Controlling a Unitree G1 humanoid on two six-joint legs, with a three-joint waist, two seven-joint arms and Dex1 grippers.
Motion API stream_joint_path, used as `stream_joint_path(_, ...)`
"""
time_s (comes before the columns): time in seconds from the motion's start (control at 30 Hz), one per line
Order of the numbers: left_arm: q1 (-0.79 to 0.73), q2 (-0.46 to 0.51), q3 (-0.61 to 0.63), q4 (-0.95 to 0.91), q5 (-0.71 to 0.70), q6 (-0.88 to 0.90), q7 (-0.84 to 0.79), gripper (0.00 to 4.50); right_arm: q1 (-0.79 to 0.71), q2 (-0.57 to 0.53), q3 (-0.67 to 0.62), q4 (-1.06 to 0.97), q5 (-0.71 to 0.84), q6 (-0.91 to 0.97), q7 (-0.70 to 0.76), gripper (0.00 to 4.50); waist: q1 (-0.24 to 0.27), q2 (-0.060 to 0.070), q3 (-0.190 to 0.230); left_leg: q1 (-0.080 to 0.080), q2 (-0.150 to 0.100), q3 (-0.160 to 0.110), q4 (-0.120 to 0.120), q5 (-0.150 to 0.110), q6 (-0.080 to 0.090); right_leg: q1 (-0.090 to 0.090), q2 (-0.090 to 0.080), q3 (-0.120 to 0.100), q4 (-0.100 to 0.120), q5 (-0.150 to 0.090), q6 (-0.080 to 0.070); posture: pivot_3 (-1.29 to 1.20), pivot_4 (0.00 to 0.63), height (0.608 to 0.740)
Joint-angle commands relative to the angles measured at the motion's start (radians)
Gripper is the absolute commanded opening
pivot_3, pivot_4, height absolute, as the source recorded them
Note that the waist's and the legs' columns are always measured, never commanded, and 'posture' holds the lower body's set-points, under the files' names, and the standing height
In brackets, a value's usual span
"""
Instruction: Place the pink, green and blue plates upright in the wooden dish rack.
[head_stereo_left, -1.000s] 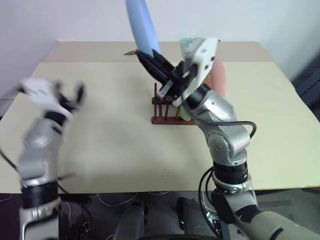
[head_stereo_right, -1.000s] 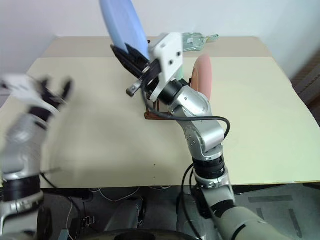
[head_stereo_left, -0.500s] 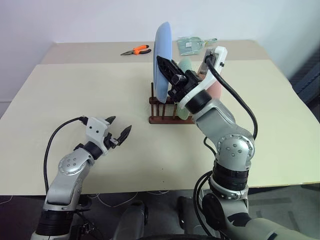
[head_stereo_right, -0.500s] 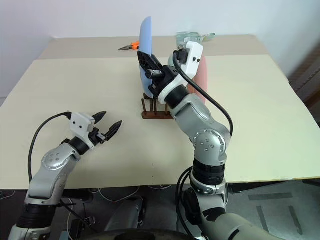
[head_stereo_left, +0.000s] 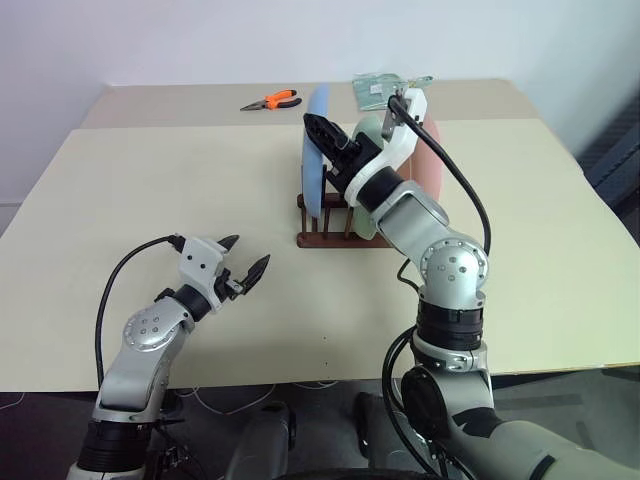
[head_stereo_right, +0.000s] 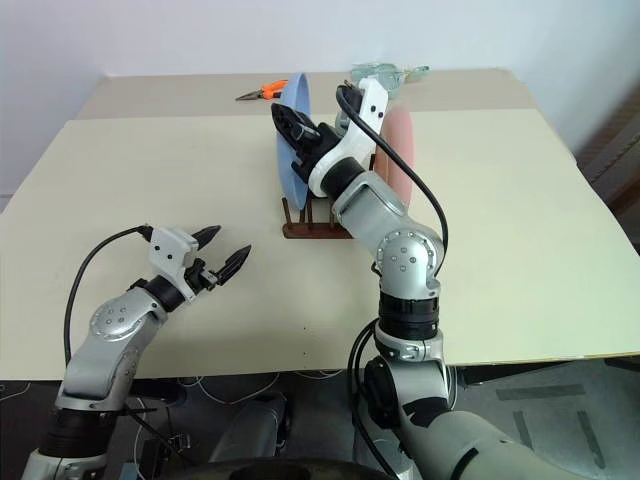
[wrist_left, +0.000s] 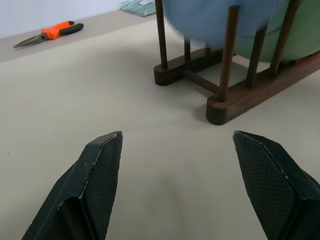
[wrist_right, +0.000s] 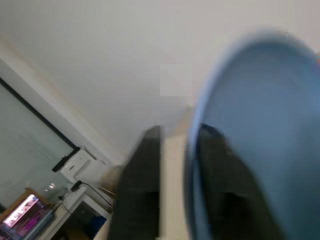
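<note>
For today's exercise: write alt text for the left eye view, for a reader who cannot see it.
A wooden dish rack on a beige table holds a blue plate, a green plate and a pink plate upright, with the right gripper at the blue plate's rim. The left gripper hovers open over the table, and orange pliers lie at the far edge.

The wooden dish rack (head_stereo_left: 335, 222) is dark brown, with thin upright pegs on two rails, and it stands on the counter (head_stereo_left: 150, 190) at about 12 o'clock from me. All three plates stand on edge in it. The blue plate (head_stereo_left: 317, 150) is in the slot at the 9 o'clock end and leans a little. The green plate (head_stereo_left: 368, 135) is just beside it in the middle, mostly hidden behind my arm. The pink plate (head_stereo_left: 432, 165) is at the 3 o'clock end.
</note>
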Motion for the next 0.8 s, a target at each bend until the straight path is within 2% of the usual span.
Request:
stream_joint_path(0.03, -0.002, -0.005, 0.001, -0.042, 0.004, -0.003, 0.000, 3.64, -0.051, -0.043, 0.042, -0.041, -0.065, -0.045, 0.057, 2.99, 0.002, 0.000, 0.000, 0.000, 0.000, 0.000, 0.000, 0.000, 0.000, 0.000, 0.000, 0.000, 0.000, 0.000, 0.000, 0.00, 0.150, 0.740)
stream_joint_path(0.1, -0.005, -0.007, 0.000, -0.040, 0.006, -0.002, 0.000, 3.64, -0.049, -0.090, 0.072, -0.071, -0.104, -0.054, 0.094, 2.99, 0.001, 0.000, 0.000, 0.000, 0.000, 0.000, 0.000, 0.000, 0.000, 0.000, 0.000, 0.000, 0.000, 0.000, 0.000, 0.00, 0.150, 0.740)
stream_joint_path(0.17, -0.005, -0.009, -0.003, -0.034, 0.010, -0.005, 0.000, 3.64, -0.036, -0.184, 0.137, -0.138, -0.187, -0.090, 0.171, 2.99, 0.003, 0.000, 0.000, 0.000, 0.000, 0.000, 0.000, 0.000, 0.000, 0.000, 0.000, 0.000, 0.000, 0.000, 0.000, 0.00, 0.150, 0.740)
stream_joint_path(0.23, -0.007, -0.010, -0.003, -0.027, 0.012, -0.007, -0.001, 3.64, -0.029, -0.269, 0.148, -0.199, -0.219, -0.107, 0.231, 2.99, 0.004, -0.001, 0.000, -0.001, 0.000, 0.000, 0.001, 0.000, 0.000, 0.000, 0.000, 0.000, 0.000, -0.001, 0.001, 0.00, 0.150, 0.740)
stream_joint_path(0.4, -0.018, -0.008, -0.010, -0.003, 0.019, -0.015, -0.009, 3.64, 0.012, -0.452, 0.025, -0.285, -0.168, -0.078, 0.341, 2.99, 0.008, -0.001, -0.001, 0.000, 0.000, 0.000, 0.001, 0.000, 0.000, 0.001, 0.000, 0.000, -0.001, -0.001, 0.001, 0.00, 0.150, 0.740)
stream_joint_path(0.5, -0.032, 0.003, 0.003, 0.032, 0.030, -0.030, -0.011, 3.64, 0.112, -0.616, -0.149, -0.302, -0.093, -0.041, 0.429, 3.79, 0.019, -0.002, 0.000, -0.001, 0.000, -0.001, 0.002, 0.000, 0.001, 0.004, -0.001, -0.001, -0.003, -0.003, 0.001, 0.00, 0.150, 0.740)
stream_joint_path(0.53, -0.039, 0.006, 0.012, 0.047, 0.032, -0.032, -0.010, 3.64, 0.163, -0.677, -0.208, -0.286, -0.094, -0.041, 0.457, 4.37, 0.023, -0.001, 0.000, -0.001, -0.001, -0.001, 0.002, -0.001, 0.001, 0.006, -0.001, -0.001, -0.005, -0.004, 0.000, 0.00, 0.150, 0.740)
stream_joint_path(0.67, -0.056, 0.037, 0.060, 0.108, 0.023, -0.046, -0.030, 3.64, 0.413, -0.835, -0.376, -0.207, -0.142, -0.073, 0.561, 4.48, 0.032, -0.001, 0.000, 0.000, 0.000, 0.001, 0.002, -0.002, 0.004, 0.010, -0.001, -0.002, -0.012, -0.004, 0.000, 0.00, 0.150, 0.740)
stream_joint_path(0.8, -0.069, 0.070, 0.087, 0.153, 0.019, -0.059, -0.058, 3.64, 0.649, -0.892, -0.386, -0.101, -0.254, -0.177, 0.668, 4.48, 0.029, 0.000, 0.000, 0.001, 0.000, 0.002, 0.002, -0.003, 0.004, 0.010, -0.002, -0.002, -0.012, -0.004, 0.000, 0.00, 0.150, 0.740)
